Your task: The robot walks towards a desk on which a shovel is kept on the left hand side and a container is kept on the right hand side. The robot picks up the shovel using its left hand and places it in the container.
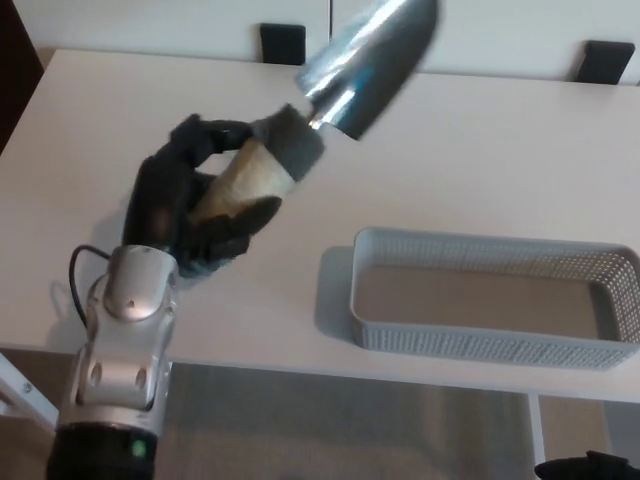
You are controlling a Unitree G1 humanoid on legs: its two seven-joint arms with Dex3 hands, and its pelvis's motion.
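My left hand (190,205) is shut on the shovel's pale wooden handle (240,180) and holds it well above the desk. The shovel (365,55) points up and to the right, its shiny metal blade reaching the picture's top edge. The grey mesh container (480,345) sits on the desk at the right, near the front edge, with nothing inside. The shovel hangs to the left of the container and above it, not touching it. A bit of my right hand shows at the bottom right corner.
The white desk (500,150) fills most of the view. Two black handles on white cabinet doors show behind its far edge. A black cable loops beside my left forearm (120,350) near the desk's front edge.
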